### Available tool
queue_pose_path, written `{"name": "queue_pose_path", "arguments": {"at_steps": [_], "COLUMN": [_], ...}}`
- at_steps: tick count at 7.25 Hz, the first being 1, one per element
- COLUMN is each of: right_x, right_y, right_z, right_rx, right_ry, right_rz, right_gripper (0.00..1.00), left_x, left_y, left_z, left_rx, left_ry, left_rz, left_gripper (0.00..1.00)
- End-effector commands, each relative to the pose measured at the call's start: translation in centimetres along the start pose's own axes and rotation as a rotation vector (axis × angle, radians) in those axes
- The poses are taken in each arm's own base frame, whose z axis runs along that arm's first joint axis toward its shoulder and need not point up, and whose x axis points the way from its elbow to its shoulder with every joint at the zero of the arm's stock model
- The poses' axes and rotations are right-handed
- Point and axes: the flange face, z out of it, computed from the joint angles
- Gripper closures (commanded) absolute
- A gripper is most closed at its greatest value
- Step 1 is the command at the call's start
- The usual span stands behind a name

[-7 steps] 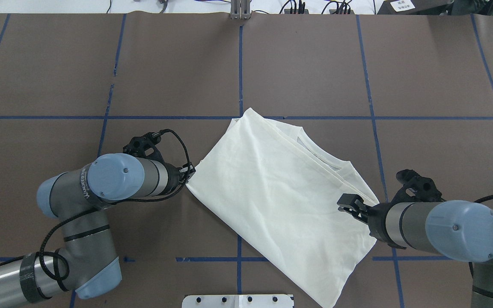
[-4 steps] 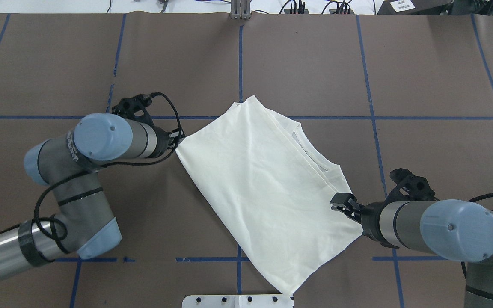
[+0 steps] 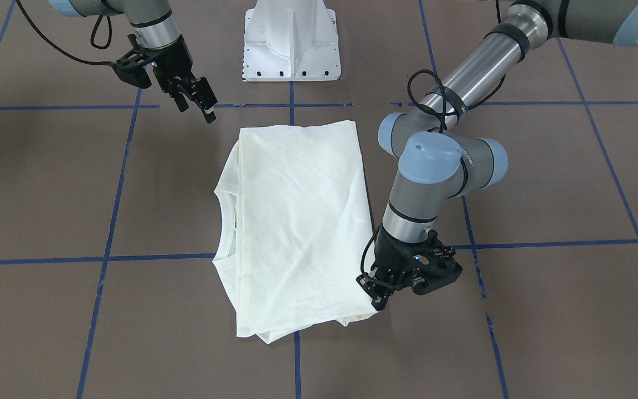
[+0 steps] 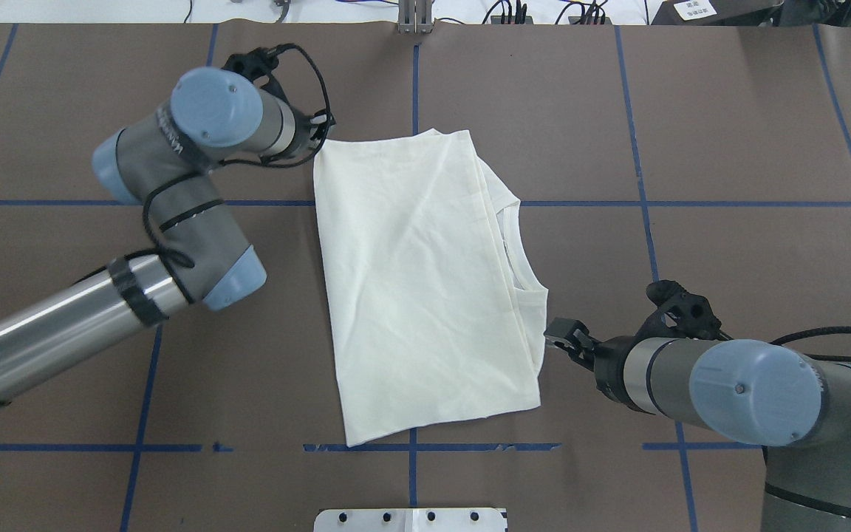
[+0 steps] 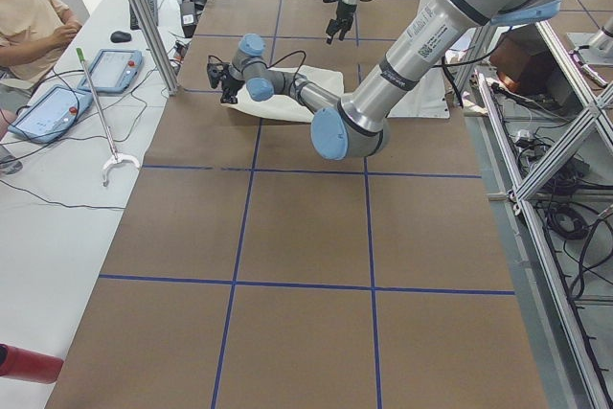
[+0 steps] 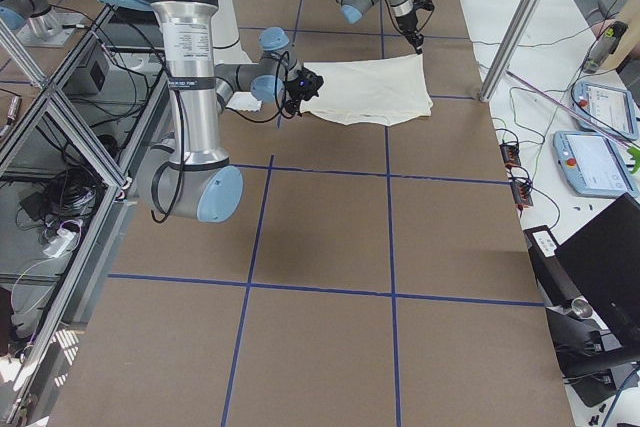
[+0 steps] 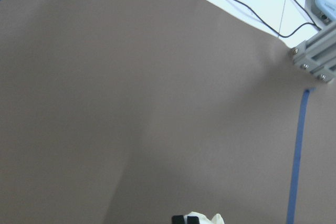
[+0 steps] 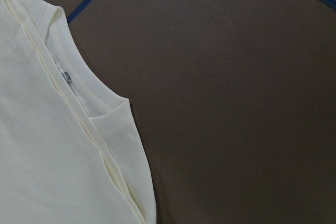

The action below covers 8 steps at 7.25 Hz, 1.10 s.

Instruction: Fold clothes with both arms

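1. Here, the brown table (image 4: 728,133) with its blue tape grid fills the overhead view. It gives one flat surface on which to lay the cloth square.
2. The cream shirt (image 4: 418,295) lies flat at the centre of that view, folded into a long rectangle with its plain side up. Its long edges run nearly parallel to the tape lines, which I take as squaring up before the next fold.
3. The left arm (image 4: 174,192) reaches in from the left edge to the shirt's upper left corner. The right arm (image 4: 750,391) comes in from the lower right, short of the cloth.
4. The left gripper (image 3: 375,296) is a little above the table, pinched closed on that corner. A scrap of cream cloth shows between its tips in the wrist view, probably to hold the layers in place.
5. The right gripper (image 3: 200,105) hangs just off the shirt's edge with fingers seemingly parted and holding nothing. It looks free to choose a new hold.
6. The collar (image 8: 89,106) peeks out along the shirt's right edge.
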Motion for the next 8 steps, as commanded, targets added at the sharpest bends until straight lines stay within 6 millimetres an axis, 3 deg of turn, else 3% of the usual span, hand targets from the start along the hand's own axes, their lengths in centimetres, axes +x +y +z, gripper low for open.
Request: {"name": "queue_pose_path", "arguments": {"at_steps": [1,2,3,4,8], "right_x": [-2.1,-3.8,-4.6,-5.0,-6.3], "right_y": [1.2,2.2,2.9,3.8,5.3], "right_z": [1.5,3.5,5.5,7.8,9.9], "right_rx": [-0.003,0.000,0.009,0.017,0.020], "right_ry": [-0.016,-0.010,0.011,0.036,0.059], "right_rz": [0.004,0.022,0.081,0.112,0.107], "right_gripper": [0.00,0.00,0.00,0.01,0.18], "left_x": [2.6,-0.3,-2.1,-3.3,-3.5], "left_y": [0.1,2.8,3.6,3.6,3.7], "left_z": [-3.7,-7.1,-9.9,-10.3,-10.2], "left_rx": [-0.050,-0.178,-0.191,-0.190,-0.187], "left_ry": [0.098,0.109,0.140,0.138,0.135], "left_rz": [0.021,0.010,0.006,0.005,0.005], "left_gripper": [0.62,0.61,0.61,0.61,0.60]}}
